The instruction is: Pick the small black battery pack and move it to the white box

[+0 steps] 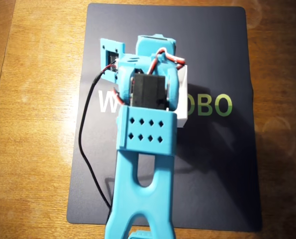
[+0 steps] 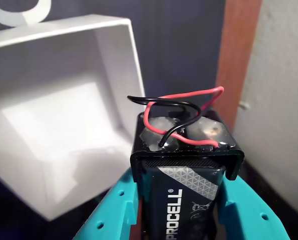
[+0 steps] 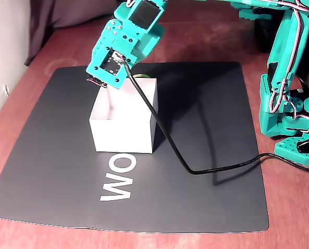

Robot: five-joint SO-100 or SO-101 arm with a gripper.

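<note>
In the wrist view my gripper (image 2: pixel 181 205) is shut on the small black battery pack (image 2: pixel 184 165), which has a Procell cell in it and red and black wires on top. The white box (image 2: pixel 123 75) stands open and empty just left of and ahead of the pack. In the fixed view the gripper (image 3: pixel 99 80) hangs over the back left corner of the box (image 3: pixel 123 132), a little above its rim. In the overhead view the arm covers most of the box (image 1: pixel 183 94).
The box stands on a dark mat (image 3: pixel 206 129) with white lettering on a wooden table. A black cable (image 3: pixel 196 171) runs from the wrist across the mat to the right. The arm's base (image 3: pixel 289 114) stands at the right edge.
</note>
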